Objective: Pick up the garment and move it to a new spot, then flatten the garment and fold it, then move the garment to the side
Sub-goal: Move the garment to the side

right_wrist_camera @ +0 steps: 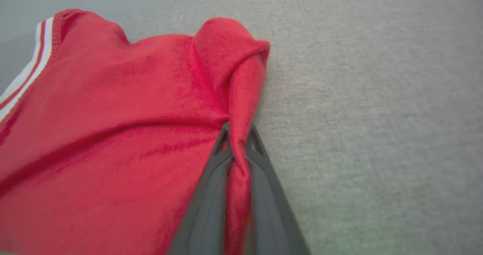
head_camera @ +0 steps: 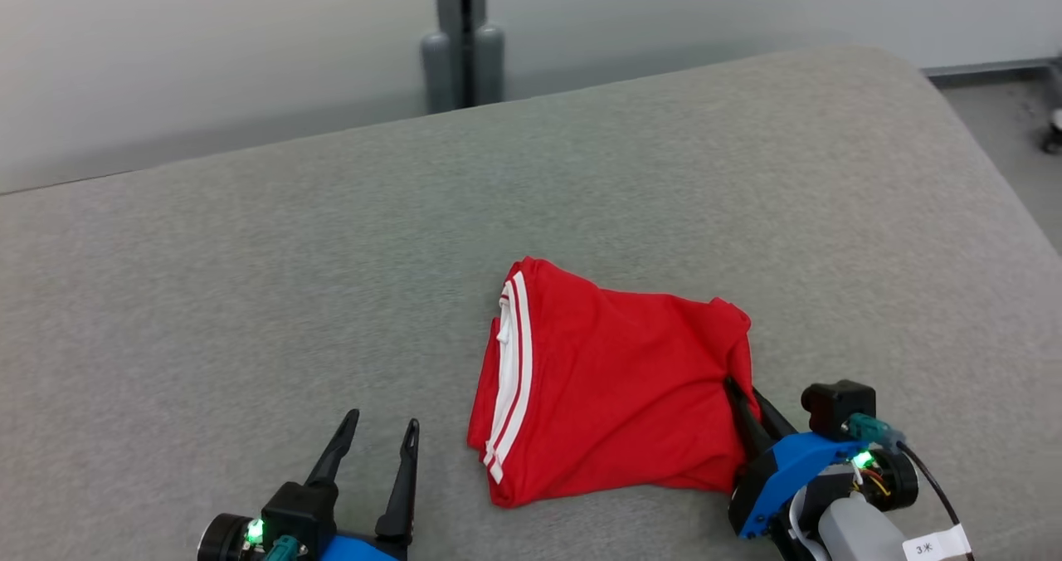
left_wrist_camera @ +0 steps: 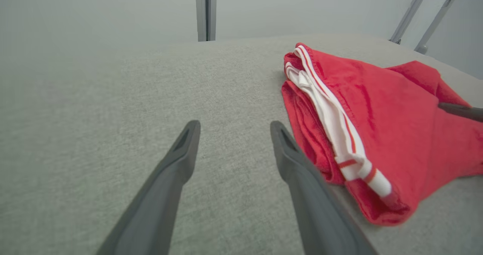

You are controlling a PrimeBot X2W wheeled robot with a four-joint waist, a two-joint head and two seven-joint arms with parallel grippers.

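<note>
A folded red garment (head_camera: 614,378) with white stripes along its left edge lies on the grey cushioned surface (head_camera: 332,254), right of centre and near the front. My right gripper (head_camera: 741,395) is shut on the garment's right edge; in the right wrist view a ridge of red cloth (right_wrist_camera: 237,160) is pinched between its two dark fingers (right_wrist_camera: 203,202). My left gripper (head_camera: 383,425) stands open at the lower left, just left of the garment, with nothing between its fingers. The left wrist view has the striped edge of the garment (left_wrist_camera: 339,126) beside the right finger (left_wrist_camera: 298,168).
The grey surface ends in a rounded back edge and a right edge (head_camera: 979,154), beyond which lies floor. A dark post (head_camera: 461,38) stands behind the back edge. Bare grey surface lies left of and behind the garment.
</note>
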